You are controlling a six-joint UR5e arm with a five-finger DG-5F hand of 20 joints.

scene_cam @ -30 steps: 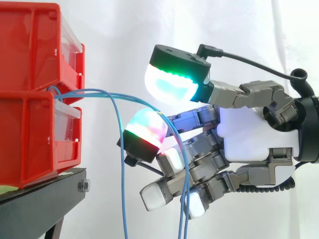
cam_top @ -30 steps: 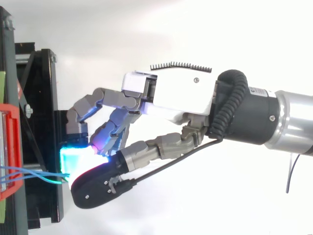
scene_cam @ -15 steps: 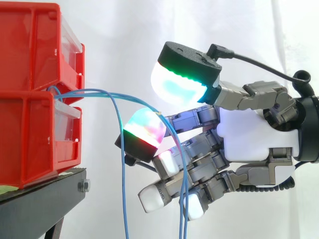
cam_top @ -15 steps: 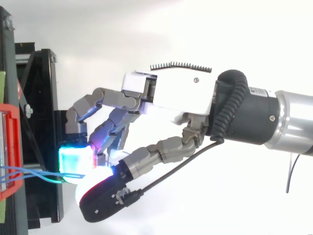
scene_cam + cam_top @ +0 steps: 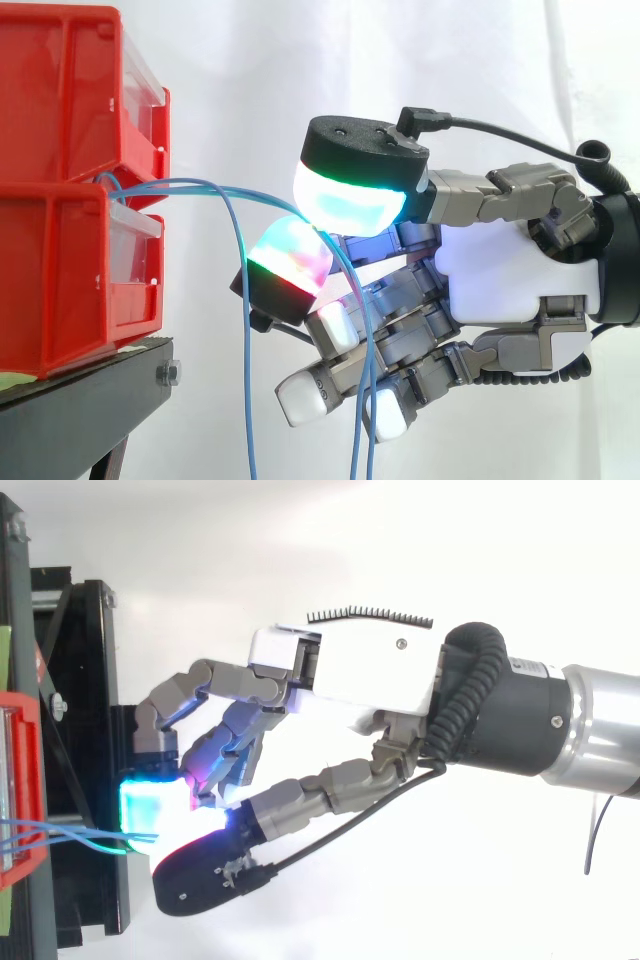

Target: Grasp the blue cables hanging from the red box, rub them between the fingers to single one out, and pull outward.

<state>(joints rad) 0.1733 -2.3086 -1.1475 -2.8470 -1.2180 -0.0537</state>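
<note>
Blue cables arc out of the red box, ahead of the robot hand, and are pinched between its thumb pad and a finger pad. One strand hangs free between robot hand and box.

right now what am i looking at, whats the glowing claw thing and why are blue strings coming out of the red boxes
It is a robot hand with fingers and a thumb, on a robot arm. The glowing blobs are its own fingertip pads, not lamps. One picture is taken from the side, the other from above. Two red bins are stacked on a black stand before a white curtain. Thin blue cables come out where the bins meet. One hangs free; the others run between the thumb pad and a finger pad, which appear to pinch them.
</note>
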